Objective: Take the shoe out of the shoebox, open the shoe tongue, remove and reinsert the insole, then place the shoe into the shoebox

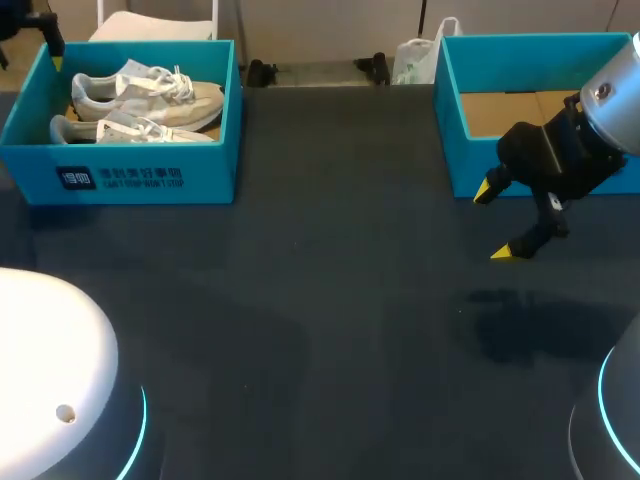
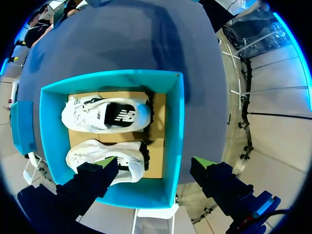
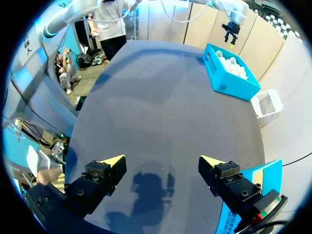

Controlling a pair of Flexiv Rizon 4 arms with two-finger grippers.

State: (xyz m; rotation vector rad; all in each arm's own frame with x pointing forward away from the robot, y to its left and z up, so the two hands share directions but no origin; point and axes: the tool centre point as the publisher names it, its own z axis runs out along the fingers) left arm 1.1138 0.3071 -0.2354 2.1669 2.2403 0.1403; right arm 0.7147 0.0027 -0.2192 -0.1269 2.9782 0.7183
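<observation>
A teal shoebox with black print on its front wall stands at the far left of the dark table. It holds two pale grey-white lace-up shoes lying side by side on a brown cardboard floor. In the head view the rear shoe and the front shoe both have heels to the left and toes to the right, with white laces showing along their tops. From the left wrist view, both shoes show dark openings with a black inner lining bearing a white mark.

The left gripper hangs above the shoebox's far wall, looking down into it. Its fingers are spread wide and hold nothing. One finger hides part of the shoe closer to it, and the other stands outside the box wall.

Across the bare middle of the table, the right gripper hovers above the surface with its yellow tips well apart and nothing between them. It casts a shadow on the table below. It sits just in front of a second box, also teal with a cardboard floor, at the far right. In the right wrist view, the shoebox with the white shoes lies well ahead across the table.
</observation>
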